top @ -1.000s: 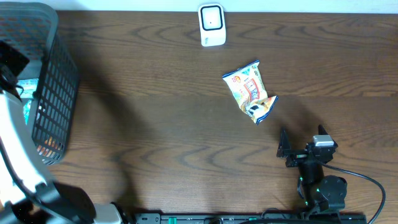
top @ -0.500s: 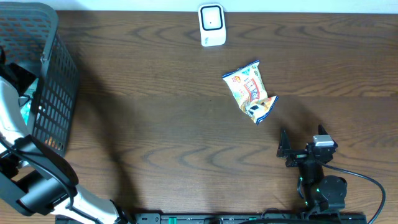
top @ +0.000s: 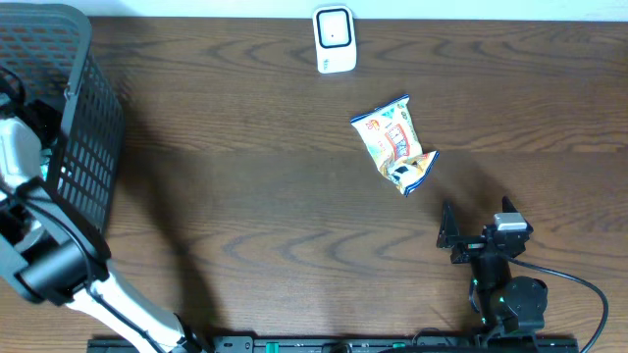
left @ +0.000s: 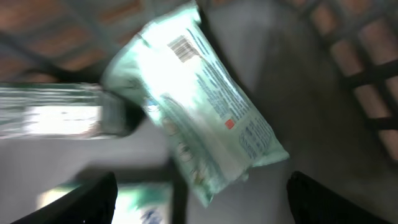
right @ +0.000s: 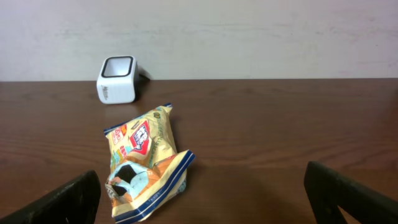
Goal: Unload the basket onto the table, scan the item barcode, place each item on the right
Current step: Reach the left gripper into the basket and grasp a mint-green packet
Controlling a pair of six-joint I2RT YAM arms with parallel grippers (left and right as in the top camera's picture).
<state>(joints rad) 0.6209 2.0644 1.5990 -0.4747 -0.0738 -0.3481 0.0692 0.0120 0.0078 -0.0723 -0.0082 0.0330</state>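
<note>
Left wrist view looks down into the basket (left: 367, 81), where a pale green pack (left: 205, 118) lies flat with its barcode (left: 181, 46) face up at its upper-left end. The left fingers (left: 93, 202) stand wide apart at the two lower corners of that view and hold nothing. The pack lies ahead of them, with only its lower-right end near the gap between them. Its long axis runs on a diagonal, from upper left to lower right, while the fingers close straight across the view, so I judge the wrist needs a turn before they can close across the pack's short side. The picture is blurred, so whether the tips touch anything cannot be told. A second pack (left: 50, 118) lies just beside the first on the left. Overhead, the left arm (top: 49, 265) reaches into the basket (top: 88, 147) at the left end of the surface (top: 245, 196), and the scanner (top: 334, 39) stands well apart at the far edge. The right fingers (right: 68, 202) are fully open and empty, facing a snack bag (right: 144, 165), far from the basket. The left arm is plainly the nearer one for this pick.
</note>
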